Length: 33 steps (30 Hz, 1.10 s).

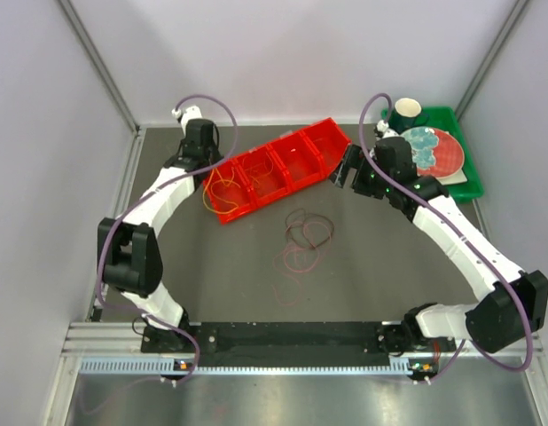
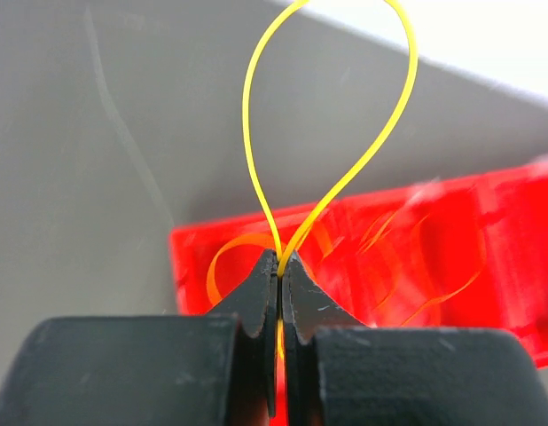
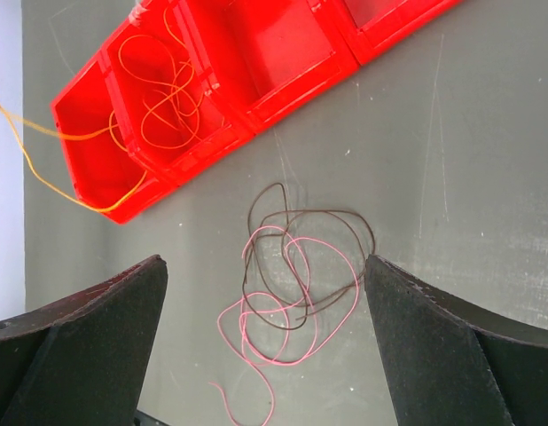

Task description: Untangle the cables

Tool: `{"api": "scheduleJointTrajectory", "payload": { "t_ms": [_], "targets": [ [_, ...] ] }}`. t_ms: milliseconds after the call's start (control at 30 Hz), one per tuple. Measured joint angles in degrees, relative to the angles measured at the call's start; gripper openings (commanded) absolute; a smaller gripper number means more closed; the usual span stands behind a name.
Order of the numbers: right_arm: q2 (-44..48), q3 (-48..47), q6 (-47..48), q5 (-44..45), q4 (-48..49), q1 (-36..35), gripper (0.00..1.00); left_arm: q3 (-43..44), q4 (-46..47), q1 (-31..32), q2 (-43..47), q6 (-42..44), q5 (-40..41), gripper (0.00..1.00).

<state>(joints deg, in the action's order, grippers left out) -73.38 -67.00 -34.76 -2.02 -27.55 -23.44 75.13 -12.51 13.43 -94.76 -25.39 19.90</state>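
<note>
At far left, shut tight: left gripper (image 2: 280, 259), tips pinched on a yellow cable (image 2: 247, 98) — loop standing up out of the pinch, both strands meeting right at the tips. Just beyond and below, the left end of a red bin (image 3: 274, 44), with orange cables (image 3: 159, 98) coiled inside at that end and in the next compartment along. Seen from the right wrist, a yellow strand running from the left edge of the view down to that same end of the bin.

Further right, loose on the grey surface (image 3: 469, 133) near the bin's long side: a tangle of dark maroon and pink cables (image 3: 296, 284), loops overlapping, touching neither gripper. Over that tangle, spread wide and holding nothing: right gripper (image 3: 263, 262) — the tangle framed between its two fingers, apart from both.

At far right, in the back corner: green tray (image 1: 469, 185), with a dark cup (image 1: 405, 113) and a red plate (image 1: 444, 153).
</note>
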Motion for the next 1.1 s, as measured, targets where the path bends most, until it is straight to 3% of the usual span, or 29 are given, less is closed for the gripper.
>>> {"api": "scheduleJointTrajectory", "payload": {
  "t_ms": [200, 433, 733, 1100],
  "targets": [
    [0.0, 0.7, -0.3, 0.0, 0.5, 0.0, 0.91, 7.2, 3.7, 0.0, -5.3, -0.9, -0.5, 0.0],
    [0.0, 1.8, -0.4, -0.2, 0.4, 0.0, 0.91, 7.5, 7.0, 0.0, -9.1, -2.4, -2.0, 0.0],
    [0.0, 1.8, -0.4, -0.2, 0.3, 0.0, 0.91, 2.2, 19.5, -1.0, -10.8, -2.1, -7.5, 0.0],
    [0.0, 1.8, -0.4, -0.5, 0.3, 0.0, 0.91, -12.4, 22.6, -3.1, -5.6, 2.3, -14.1, 0.0]
  ]
}}
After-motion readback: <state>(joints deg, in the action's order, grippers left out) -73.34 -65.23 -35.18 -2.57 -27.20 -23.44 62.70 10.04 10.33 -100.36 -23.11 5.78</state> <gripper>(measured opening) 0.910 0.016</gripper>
